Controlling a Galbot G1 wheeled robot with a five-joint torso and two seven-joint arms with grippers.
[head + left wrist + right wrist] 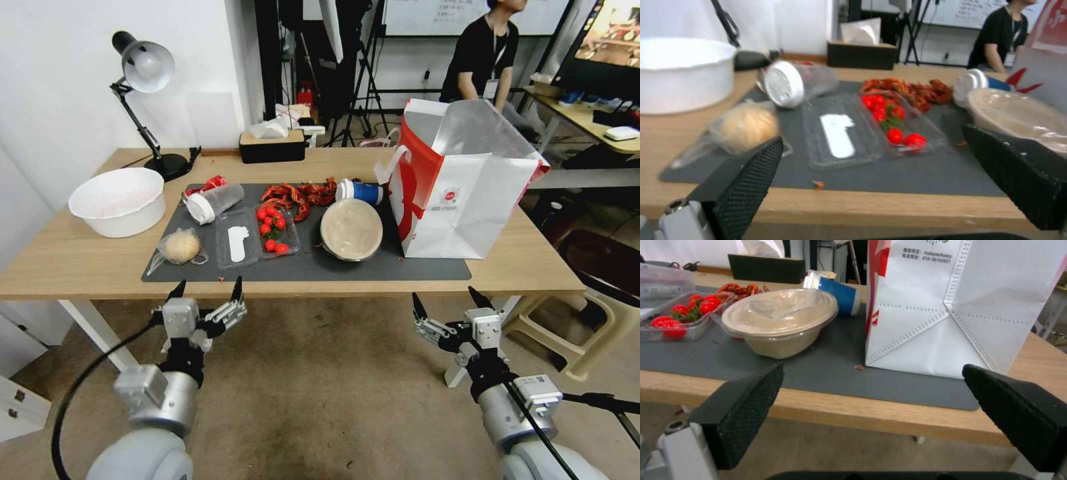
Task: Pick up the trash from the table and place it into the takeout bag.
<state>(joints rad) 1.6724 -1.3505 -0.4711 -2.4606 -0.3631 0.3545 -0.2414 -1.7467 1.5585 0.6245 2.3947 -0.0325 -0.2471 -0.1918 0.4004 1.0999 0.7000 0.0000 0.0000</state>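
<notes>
On the table's (80, 267) dark grey mat (373, 267) lies the trash: a beige lidded bowl (351, 229) (780, 318), a blue cup with white lid (360, 191) (835, 295) on its side, a clear cup with white lid (213, 202) (793, 81) on its side, and a clear bag with a beige lump (180, 247) (744, 126). The takeout bag (460, 180) (951, 306) stands upright at the mat's right end, mouth open. My left gripper (208, 291) and right gripper (452, 300) hang open before the table's front edge, holding nothing.
A clear clamshell with red tomatoes (257, 237) and a pile of red shells (297, 195) sit mid-mat. A white basin (120, 200), desk lamp (143, 73) and tissue box (272, 143) stand at the left and back. A stool (593, 287) is to the right.
</notes>
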